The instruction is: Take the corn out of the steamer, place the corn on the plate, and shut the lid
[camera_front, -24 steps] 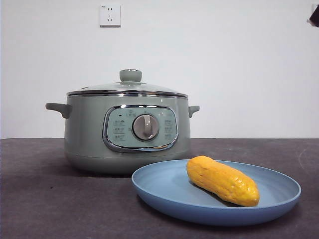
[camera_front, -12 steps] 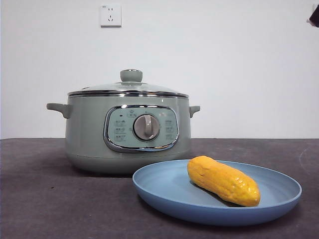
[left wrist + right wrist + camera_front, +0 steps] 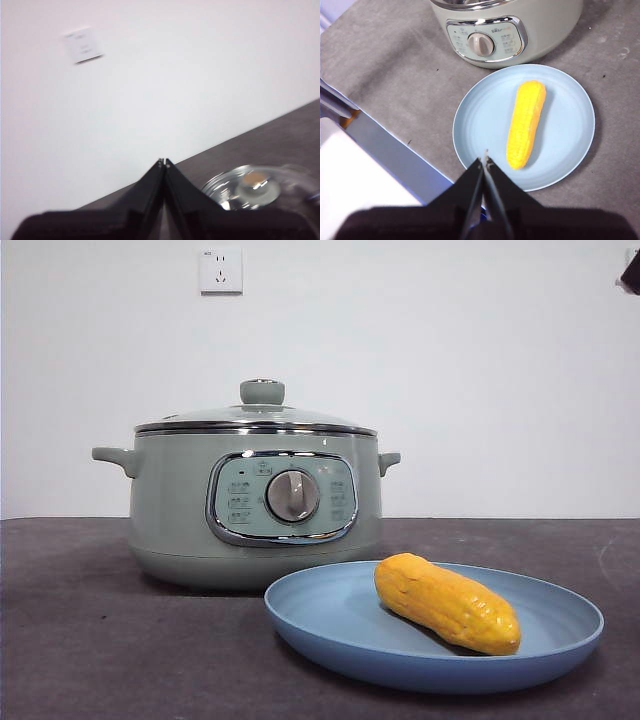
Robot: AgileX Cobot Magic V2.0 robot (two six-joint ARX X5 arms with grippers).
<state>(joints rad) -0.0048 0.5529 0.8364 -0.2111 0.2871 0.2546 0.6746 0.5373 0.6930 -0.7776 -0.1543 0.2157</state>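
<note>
The corn [image 3: 447, 602] lies on the blue plate [image 3: 330, 615] in front of the sage-green steamer [image 3: 255, 500]. The glass lid [image 3: 258, 416] with its green knob sits closed on the steamer. My right gripper [image 3: 484, 159] is shut and empty, held up and back from the near side of the plate [image 3: 567, 135]; the steamer [image 3: 505, 30] shows beyond. My left gripper [image 3: 164, 162] is shut and empty, raised above and beside the lid [image 3: 255, 186]. One arm shows only as a black tip [image 3: 631, 272] at the front view's top right corner.
A white wall socket [image 3: 221, 271] is on the back wall. The dark grey table [image 3: 90, 640] runs to an edge with a blue-and-white border [image 3: 385, 155] in the right wrist view.
</note>
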